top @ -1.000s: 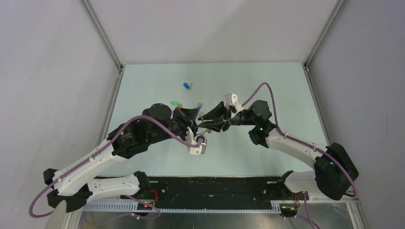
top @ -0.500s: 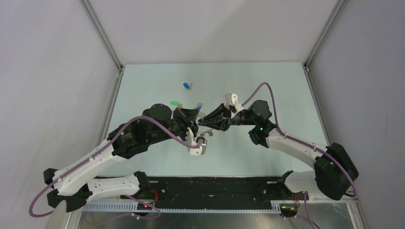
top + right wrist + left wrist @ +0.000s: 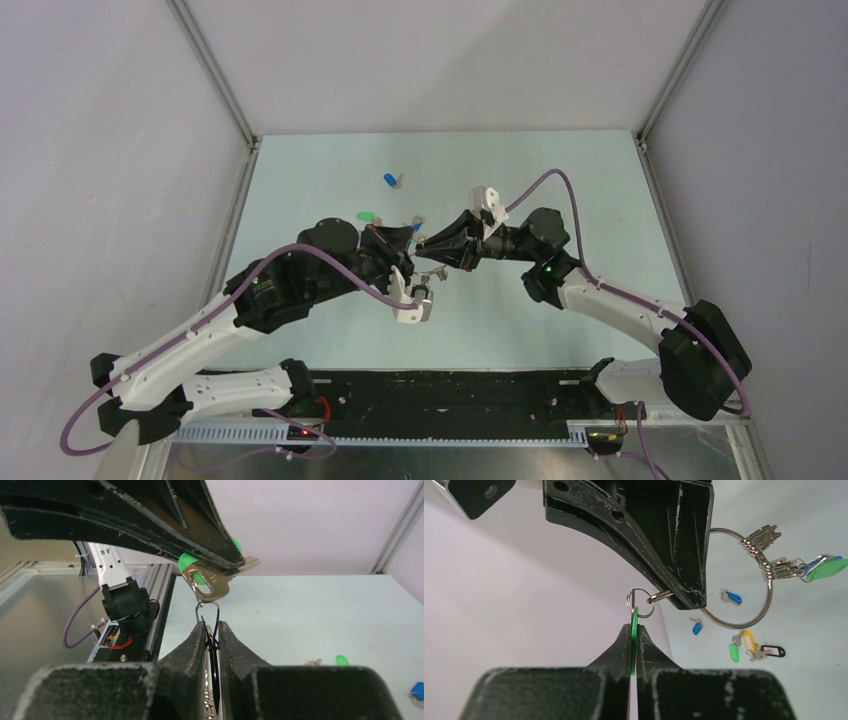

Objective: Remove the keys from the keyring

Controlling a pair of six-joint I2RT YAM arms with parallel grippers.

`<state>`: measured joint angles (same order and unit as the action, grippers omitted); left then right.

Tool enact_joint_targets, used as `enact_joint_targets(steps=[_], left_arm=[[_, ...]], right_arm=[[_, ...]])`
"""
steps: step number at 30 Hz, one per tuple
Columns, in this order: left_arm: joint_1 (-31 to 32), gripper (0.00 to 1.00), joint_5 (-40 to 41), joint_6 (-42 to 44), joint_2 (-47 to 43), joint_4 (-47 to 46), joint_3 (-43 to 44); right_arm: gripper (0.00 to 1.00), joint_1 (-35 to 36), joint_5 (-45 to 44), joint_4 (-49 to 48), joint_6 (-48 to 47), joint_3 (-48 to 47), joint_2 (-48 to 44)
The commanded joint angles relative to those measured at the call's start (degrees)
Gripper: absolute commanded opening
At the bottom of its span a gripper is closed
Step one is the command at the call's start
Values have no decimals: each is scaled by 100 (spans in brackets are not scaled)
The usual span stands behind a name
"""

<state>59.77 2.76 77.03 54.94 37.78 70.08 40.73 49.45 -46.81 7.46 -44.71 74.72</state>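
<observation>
Top external: left gripper [image 3: 413, 243] and right gripper [image 3: 421, 250] tip to tip.
Left wrist: left clenched on 1 green-capped key [image 3: 634, 620], apparently to strip it (keyring [image 3: 768, 587], bunched keys [image 3: 760, 537] hang behind).
Right wrist: right pinches metal clasp hooked to the key's small ring, likely to anchor it.

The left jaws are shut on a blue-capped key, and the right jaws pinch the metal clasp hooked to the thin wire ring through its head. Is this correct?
Not quite: the left gripper is shut on a green-capped key, not a blue-capped one, as the left wrist view shows. The right gripper does pinch the metal clasp hooked to the thin wire ring through its head.
</observation>
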Motion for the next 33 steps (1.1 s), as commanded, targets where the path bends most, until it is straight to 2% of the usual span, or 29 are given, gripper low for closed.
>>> enact_joint_targets(steps=[1,5,13,18,24,28,32,33], left_arm=[[44,0,8,20,-268,-447,-14],[44,0,-105,-44,-307,-500,-118],[44,0,-481,-237,-181,-622,-419],[46,0,-1116,-485,-169,-657,-655],[55,0,-2050,-1032,-216,-662,-1040],[-123,0,-1929,-2450,-107,-1272,-1111],[-956,0,-1701,-4844,-26,-2792,-1503],[-1226,0,-1459,-5725,79,-3222,-1673]], right_arm=[[0,-120,-818,319,601,-196,-156],[0,-262,-1161,975,1311,-495,-161],[0,-351,-1587,2006,2150,-942,-177],[0,-540,-1817,2177,2738,-960,-241],[0,-835,-2145,2153,2853,-857,-555],[0,-953,-2691,2856,2283,-819,-806],[0,-1063,-3575,3726,1570,-786,-1042],[0,-1083,-3833,3825,1399,-777,-1138]])
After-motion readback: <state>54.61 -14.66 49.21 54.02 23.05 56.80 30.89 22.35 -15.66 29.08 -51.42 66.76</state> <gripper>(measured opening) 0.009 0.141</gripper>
